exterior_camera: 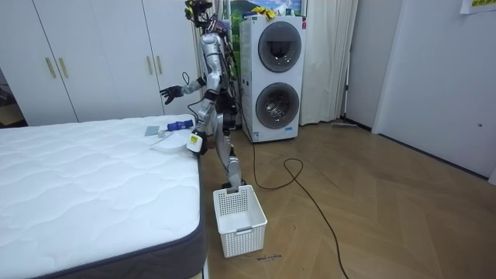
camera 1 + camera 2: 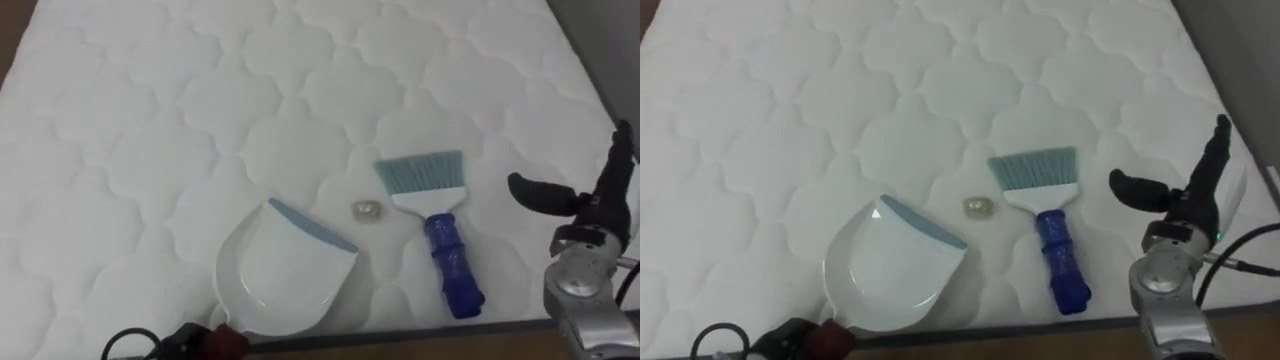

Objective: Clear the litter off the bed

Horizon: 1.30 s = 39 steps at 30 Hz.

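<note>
Blue-handled brush (image 2: 437,225) lies on mattress (image 2: 150,120) between crumb (image 2: 368,210) and my right hand (image 2: 600,202), fingers spread, empty. Light, stiff plastic, I'd grab the handle. Left hand (image 2: 205,342) by dustpan (image 2: 275,275), grip I can't tell

- The dark-fingered metal right hand (image 2: 600,200) is raised at the right, fingers straight and upright, thumb spread leftward.
- The left hand (image 1: 194,142) sits low at the near left.

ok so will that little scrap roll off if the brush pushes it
Probably light: the scrap is tiny beside the brush, so a gentle sweep should shift it. It looks rounded and may roll, though the quilted mattress could catch it.
</note>
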### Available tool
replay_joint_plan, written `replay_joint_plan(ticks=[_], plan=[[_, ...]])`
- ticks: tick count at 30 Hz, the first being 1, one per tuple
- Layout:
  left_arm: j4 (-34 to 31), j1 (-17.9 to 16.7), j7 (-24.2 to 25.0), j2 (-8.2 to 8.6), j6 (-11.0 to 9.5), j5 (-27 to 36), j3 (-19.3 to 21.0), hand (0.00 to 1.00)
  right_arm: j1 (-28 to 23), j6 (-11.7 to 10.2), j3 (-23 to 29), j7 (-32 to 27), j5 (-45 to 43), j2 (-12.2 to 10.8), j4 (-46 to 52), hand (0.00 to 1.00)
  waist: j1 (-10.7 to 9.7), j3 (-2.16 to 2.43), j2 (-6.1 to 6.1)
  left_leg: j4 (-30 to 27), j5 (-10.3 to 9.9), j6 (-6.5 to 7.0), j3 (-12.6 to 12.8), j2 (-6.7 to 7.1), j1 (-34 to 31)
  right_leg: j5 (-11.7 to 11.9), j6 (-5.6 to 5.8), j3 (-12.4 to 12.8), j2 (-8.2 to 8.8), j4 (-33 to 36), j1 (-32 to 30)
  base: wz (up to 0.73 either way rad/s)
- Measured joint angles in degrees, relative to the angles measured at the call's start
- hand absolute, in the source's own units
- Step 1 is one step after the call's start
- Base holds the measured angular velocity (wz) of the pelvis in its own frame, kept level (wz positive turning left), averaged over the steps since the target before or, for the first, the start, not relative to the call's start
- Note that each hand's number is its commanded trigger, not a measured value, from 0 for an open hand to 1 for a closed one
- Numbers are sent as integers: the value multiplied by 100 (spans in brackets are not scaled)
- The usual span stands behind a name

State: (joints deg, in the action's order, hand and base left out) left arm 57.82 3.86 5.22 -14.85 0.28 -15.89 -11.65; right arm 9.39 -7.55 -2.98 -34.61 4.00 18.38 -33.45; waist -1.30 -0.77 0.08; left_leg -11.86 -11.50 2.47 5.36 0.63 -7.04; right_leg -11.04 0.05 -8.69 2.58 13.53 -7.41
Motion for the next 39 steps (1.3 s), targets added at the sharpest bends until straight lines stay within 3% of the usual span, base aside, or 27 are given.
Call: replay_joint_plan(ticks=[7,10,15,19,23,26,28,29,30,31,32,35,39], plan=[[49,218,-24,-73,-17,-93,-176,100,204,0,-115,184,-8,-18,-603,0,31,-5,7,-30,23,8,-22,16,-231,0,0,0,17,33,-224,1],[99,361,-91,-157,-75,-200,-280,100,299,1,-268,183,-14,-18,-873,0,17,-37,37,-91,23,8,-102,12,-349,1,-1,-95,21,22,-268,12],[146,638,-402,-194,-166,-389,-526,100,411,-6,-607,236,-2,-19,-1114,0,161,-73,104,-94,26,4,-95,9,-480,8,-13,-78,25,38,-410,0],[174,687,-518,-205,-244,-451,-608,100,519,-44,-784,276,-11,-19,-1225,0,188,-82,122,-99,29,2,-142,7,-559,7,-13,-91,20,154,-557,0],[187,714,-570,-205,-312,-503,-680,100,531,-119,-878,330,-17,-21,-1326,0,188,-127,195,-101,30,1,-213,9,-604,6,-13,-169,54,213,-597,7],[157,785,-570,-205,-343,-633,-680,100,538,-126,-879,353,-39,-31,-1326,0,250,-127,218,-114,30,1,-215,2,-726,6,-13,-229,51,294,-763,-3],[153,803,-582,-205,-348,-663,-720,100,544,-137,-882,354,-134,-36,-1328,0,337,-143,249,-122,42,-4,-398,-14,-724,-24,-25,-294,65,780,-1087,-24],[163,798,-630,-230,-342,-729,-769,100,555,-200,-892,358,-155,-66,-1329,0,352,-145,251,-150,44,-9,-730,-3,-729,-99,-75,-275,43,921,-1382,-38],[185,778,-686,-277,-321,-736,-777,100,645,-270,-978,360,-173,-97,-1334,0,360,-161,209,-193,27,-34,-789,51,-768,297,-211,-236,39,388,-1601,-31],[200,766,-720,-241,-293,-740,-775,100,691,-311,-1011,357,-197,-80,-1363,0,315,-177,297,-215,7,-64,-798,27,-794,440,-285,-311,33,433,-1629,-12],[206,757,-718,-241,-273,-757,-798,100,725,-333,-1044,341,-206,-79,-1438,0,251,-167,373,-242,36,-119,-670,0,-833,504,-297,-380,39,420,-1584,4],[240,776,-721,-263,-232,-900,-799,100,744,-331,-1096,358,-205,-147,-1521,0,214,-171,373,-243,102,-207,-318,-40,-896,501,-296,-248,38,438,-1572,7],[210,836,-740,-266,-218,-937,-890,100,953,-329,-1100,493,-205,-154,-1510,0,208,-171,359,-179,112,-199,-218,-48,-859,490,-291,-246,48,682,-1746,5]])
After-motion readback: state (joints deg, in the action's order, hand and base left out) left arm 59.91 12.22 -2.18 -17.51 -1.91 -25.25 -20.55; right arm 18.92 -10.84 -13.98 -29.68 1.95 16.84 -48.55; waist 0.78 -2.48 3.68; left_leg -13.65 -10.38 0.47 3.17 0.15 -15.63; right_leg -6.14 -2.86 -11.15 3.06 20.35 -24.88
